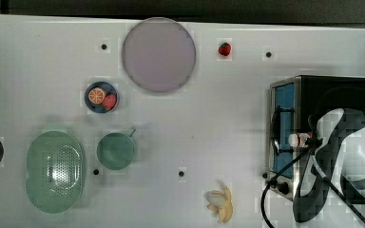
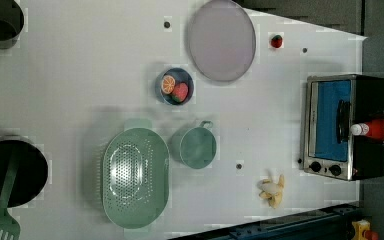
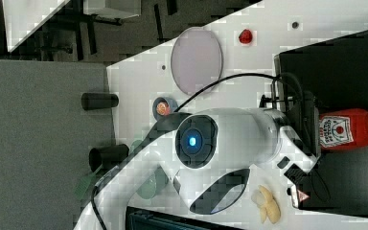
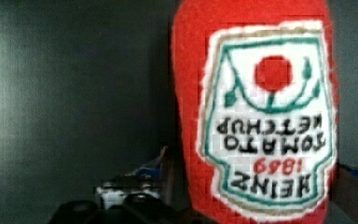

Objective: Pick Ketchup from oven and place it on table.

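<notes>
The ketchup [image 2: 376, 129] is lying on the oven's [image 2: 370, 97] black top, cap toward the glass door. The gripper [image 3: 316, 139] is parked right at it; the fingers are wide apart. The grip should be centred on the labelled belly, then lifted clear toward the desk [image 1: 209, 123]. Red body, white cap, white-and-red label.

Ketchup [image 2: 377, 129] red, white cap, white label with green outline, red dot, dark and red lettering. Oven [image 2: 347, 127] black top, silver front frame, blue glass door, black knobs. Table [image 1: 228, 118] white with small dark holes. Plate [image 1: 158, 54] lilac. Strawberry [image 1: 225, 49] red. Small bowl [image 1: 101, 97] dark blue, orange slice and red fruit inside. Colander [image 1: 55, 171] and cup [image 1: 116, 150] pale green. Banana [image 1: 222, 204] yellow, cream flesh. Arm [image 3: 220, 143] white and black, blue light.
</notes>
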`<state>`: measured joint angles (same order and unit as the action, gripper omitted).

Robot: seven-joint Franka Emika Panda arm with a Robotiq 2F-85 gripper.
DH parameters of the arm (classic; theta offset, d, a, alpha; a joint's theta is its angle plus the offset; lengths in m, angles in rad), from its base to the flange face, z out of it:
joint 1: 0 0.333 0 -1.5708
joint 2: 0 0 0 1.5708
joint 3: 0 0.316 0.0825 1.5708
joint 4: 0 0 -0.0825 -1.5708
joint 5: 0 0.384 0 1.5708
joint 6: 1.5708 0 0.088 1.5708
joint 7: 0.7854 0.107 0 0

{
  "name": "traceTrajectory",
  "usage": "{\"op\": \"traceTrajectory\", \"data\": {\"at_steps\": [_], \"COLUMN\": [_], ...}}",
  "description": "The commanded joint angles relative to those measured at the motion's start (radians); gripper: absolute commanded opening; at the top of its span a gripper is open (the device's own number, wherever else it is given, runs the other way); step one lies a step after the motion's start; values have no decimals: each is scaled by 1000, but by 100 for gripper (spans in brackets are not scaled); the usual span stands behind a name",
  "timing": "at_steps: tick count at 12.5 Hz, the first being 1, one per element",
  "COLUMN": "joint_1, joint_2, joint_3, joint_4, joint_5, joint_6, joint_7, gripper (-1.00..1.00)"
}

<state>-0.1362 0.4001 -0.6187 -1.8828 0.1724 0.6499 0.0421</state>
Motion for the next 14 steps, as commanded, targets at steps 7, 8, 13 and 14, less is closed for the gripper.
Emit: {"op": "traceTrajectory", "data": {"at_steps": [7, 8, 13, 14], "joint_1": [128, 164, 240, 249], "joint_2": [-263, -281, -256, -248], "joint_3": [43, 103, 324, 358], "joint_4": [229, 224, 170, 132], "joint_5": [-5, -13, -42, -95], "joint_6": [-486, -490, -450, -411], "joint_7": [-38, -34, -30, -30], "gripper": [26, 26, 26, 26]}}
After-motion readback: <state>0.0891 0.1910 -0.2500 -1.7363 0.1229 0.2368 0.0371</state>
